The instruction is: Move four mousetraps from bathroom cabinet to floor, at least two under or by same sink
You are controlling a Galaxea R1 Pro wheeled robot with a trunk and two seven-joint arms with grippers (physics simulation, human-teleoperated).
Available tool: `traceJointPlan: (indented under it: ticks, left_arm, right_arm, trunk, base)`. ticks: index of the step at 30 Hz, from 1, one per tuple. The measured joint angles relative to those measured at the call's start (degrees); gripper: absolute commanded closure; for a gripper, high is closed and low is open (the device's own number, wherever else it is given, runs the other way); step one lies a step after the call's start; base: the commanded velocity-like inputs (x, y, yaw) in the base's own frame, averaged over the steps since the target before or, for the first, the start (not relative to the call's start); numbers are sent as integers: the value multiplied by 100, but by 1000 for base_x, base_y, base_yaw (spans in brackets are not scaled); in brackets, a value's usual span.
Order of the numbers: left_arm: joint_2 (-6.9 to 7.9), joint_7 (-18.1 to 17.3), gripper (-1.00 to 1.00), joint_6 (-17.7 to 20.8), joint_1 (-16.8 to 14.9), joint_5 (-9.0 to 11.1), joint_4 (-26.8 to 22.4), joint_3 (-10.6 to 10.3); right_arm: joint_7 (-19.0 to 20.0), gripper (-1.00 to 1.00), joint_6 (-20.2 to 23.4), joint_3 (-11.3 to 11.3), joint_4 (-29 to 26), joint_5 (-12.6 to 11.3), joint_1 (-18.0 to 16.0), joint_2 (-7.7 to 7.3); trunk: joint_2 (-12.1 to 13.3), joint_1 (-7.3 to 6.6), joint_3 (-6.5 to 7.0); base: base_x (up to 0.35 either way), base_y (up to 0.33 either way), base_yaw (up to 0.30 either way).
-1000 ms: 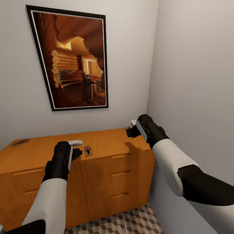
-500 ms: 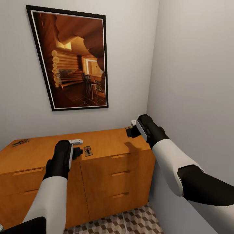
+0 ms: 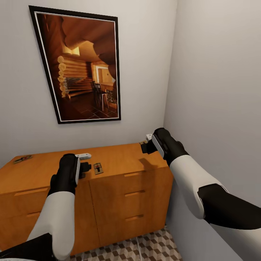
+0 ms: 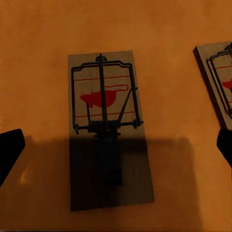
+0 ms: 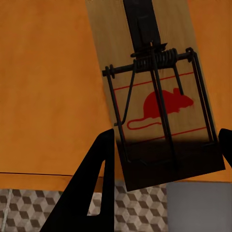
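Observation:
On top of the orange-brown cabinet (image 3: 119, 159) lies a mousetrap (image 3: 97, 168), and another mousetrap (image 3: 22, 158) sits at the far left end. My left gripper (image 3: 86, 167) hangs open just left of the first one. In the left wrist view a mousetrap (image 4: 107, 125) lies flat between the spread fingertips (image 4: 9, 150), with a second mousetrap (image 4: 220, 82) beside it. My right gripper (image 3: 145, 146) is over the cabinet's back right corner. It is shut on a mousetrap (image 5: 154, 92), with a finger (image 5: 94, 179) against its side and the trap's end past the cabinet edge.
A large framed picture (image 3: 78, 65) hangs on the wall above the cabinet. The side wall (image 3: 217, 90) runs close along my right arm. Cube-patterned floor tiles (image 3: 145, 246) show below the drawer fronts (image 3: 132, 195).
My left gripper has shifted slightly up and farther over the cabinet top. The right arm and the mousetraps have not moved.

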Motion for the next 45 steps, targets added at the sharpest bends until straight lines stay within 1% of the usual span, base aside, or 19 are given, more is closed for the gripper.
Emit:
traceJointPlan:
  ticks: [2, 3, 7, 11, 16, 21, 30, 45]
  left_arm:
    - [0, 18, -100, 0, -1, -9, 0, 93]
    - [0, 51, -100, 0, -2, -20, 0, 182]
    - [0, 152, -100, 0, -3, -34, 0, 331]
    - [-1, 258, -100, 0, -3, -45, 4, 386]
    - [-1, 416, -100, 1, -5, -61, 94, 416]
    - [-1, 529, -100, 2, -8, -66, 300, 403]
    - [-1, 573, -100, 1, -7, -10, 301, 405]
    - [-1, 578, -100, -13, -7, -1, 304, 417]
  right_arm:
    - [-1, 100, 0, 0, 2, 0, 0, 0]
    - [-2, 100, 0, 0, 3, 0, 0, 0]
    - [-8, 100, 0, 0, 7, -5, 0, 0]
    - [-10, 100, 0, 0, 9, -6, 0, 0]
    - [-11, 100, 0, 0, 13, -11, 0, 0]
    - [-11, 100, 0, 0, 14, -15, 0, 0]
    - [-5, 100, 0, 0, 14, -16, 0, 0]
    - [22, 100, 0, 0, 14, -25, 0, 0]
  trunk:
    - [0, 0, 0]
    - [0, 0, 0]
    - [0, 0, 0]
    - [0, 0, 0]
    - [0, 0, 0]
    - [-1, 0, 2]
    - [-1, -1, 1]
    - [-1, -1, 1]
  base:
    - [0, 0, 0]
    - [0, 0, 0]
    - [0, 0, 0]
    - [0, 0, 0]
    - [0, 0, 0]
    - [0, 0, 0]
    - [0, 0, 0]
    - [0, 0, 0]
